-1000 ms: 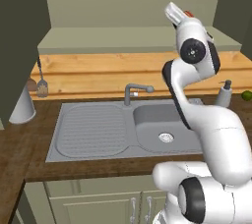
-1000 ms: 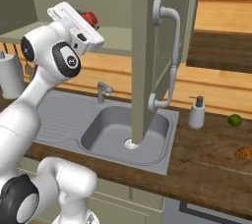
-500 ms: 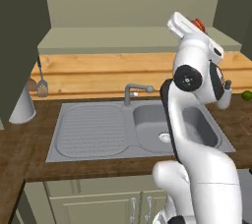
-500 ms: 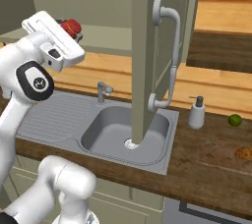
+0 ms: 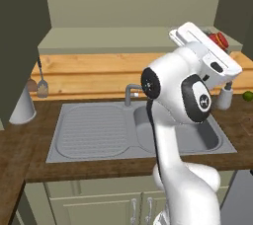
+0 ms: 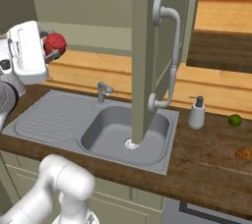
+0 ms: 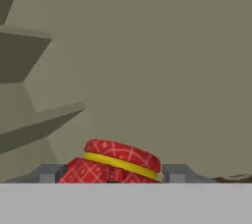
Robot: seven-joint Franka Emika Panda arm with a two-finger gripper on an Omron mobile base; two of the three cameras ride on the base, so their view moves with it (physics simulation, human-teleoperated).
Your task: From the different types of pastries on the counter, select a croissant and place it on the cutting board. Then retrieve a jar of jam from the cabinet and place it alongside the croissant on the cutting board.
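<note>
The gripper [image 7: 114,178] held the jar of jam [image 7: 110,165] between its two fingers [image 7: 49,174], high above the steel sink [image 6: 123,132]. Beyond the jar was a plain olive wall, with open air all around. To its right in the right base view hung the open cabinet [image 6: 147,56] door, well apart. To the right of that door, the croissant [image 6: 243,153] lay on what seemed to be the cutting board [image 6: 216,155], on the dark counter [image 6: 206,179].
</note>
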